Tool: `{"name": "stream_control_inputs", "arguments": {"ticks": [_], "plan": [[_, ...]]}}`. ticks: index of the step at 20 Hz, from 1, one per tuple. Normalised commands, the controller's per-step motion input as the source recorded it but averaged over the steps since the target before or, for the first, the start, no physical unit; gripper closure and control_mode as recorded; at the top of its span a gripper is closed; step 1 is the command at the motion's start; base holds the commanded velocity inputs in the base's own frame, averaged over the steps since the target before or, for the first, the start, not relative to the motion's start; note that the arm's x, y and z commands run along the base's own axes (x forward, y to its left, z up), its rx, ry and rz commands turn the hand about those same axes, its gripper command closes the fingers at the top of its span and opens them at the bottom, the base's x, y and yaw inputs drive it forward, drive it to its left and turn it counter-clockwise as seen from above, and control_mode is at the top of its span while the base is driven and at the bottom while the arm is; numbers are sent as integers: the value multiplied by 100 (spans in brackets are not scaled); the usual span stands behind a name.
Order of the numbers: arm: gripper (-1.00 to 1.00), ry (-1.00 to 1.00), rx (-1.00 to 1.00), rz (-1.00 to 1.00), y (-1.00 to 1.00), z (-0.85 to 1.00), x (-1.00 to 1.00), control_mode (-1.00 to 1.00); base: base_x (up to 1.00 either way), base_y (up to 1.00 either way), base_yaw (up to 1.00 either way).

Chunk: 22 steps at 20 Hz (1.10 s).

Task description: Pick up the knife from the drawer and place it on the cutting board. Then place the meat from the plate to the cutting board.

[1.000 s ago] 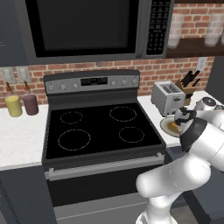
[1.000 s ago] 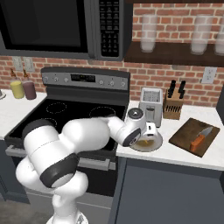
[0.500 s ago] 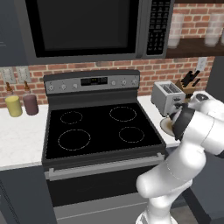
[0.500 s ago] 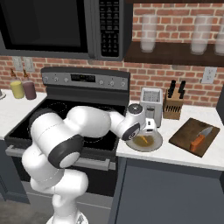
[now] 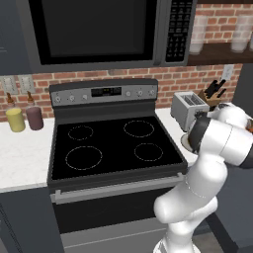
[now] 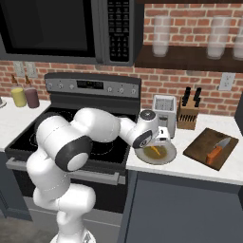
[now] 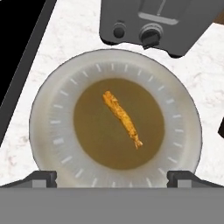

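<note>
Left base view: you see the arm bent over the bench just right of the stove (image 5: 113, 143); the toaster (image 5: 188, 108) stands behind the plate (image 5: 186, 142), of which a sliver of rim shows at the elbow.
Right base view, gripper: the gripper (image 6: 159, 142) hangs over the plate (image 6: 166, 157), just in front of the toaster (image 6: 164, 108).
Right base view, knife: the knife (image 6: 218, 150) already lies on the cutting board (image 6: 201, 147), well right of the plate, orange handle toward you. First half reads as done.
Hand view, meat: the meat (image 7: 122, 118) lies on the plate's (image 7: 48, 131) olive centre, slanting across the picture, alone and untouched.
Hand view, gripper state: fingertips (image 7: 41, 178) stand fully apart at the bottom corners, nothing between them.
Step in hand (judgement): rise above the meat, hand empty.
Advice: turn the wrist so the jaws close across the strip's narrow width, not along it. Centre over its middle, go down almost to the plate floor, close gently; the piece is thin and may slide or slip out.
</note>
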Motion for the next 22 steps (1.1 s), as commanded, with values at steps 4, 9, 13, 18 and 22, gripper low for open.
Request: {"name": "stream_control_inputs", "arguments": {"ticks": [4, 9, 13, 18, 22], "plan": [[-100, 0, 0, 0, 0, -25, 11, -100, 0, 0, 0], [-100, 0, 0, 0, 0, -20, 15, -100, 0, 0, 0], [-100, 0, 0, 0, 0, -11, 15, -100, 0, 0, 0], [-100, 0, 0, 0, 0, -5, 20, -100, 0, 0, 0], [-100, 7, 3, 0, -4, 0, 22, -100, 0, 0, 0]]}}
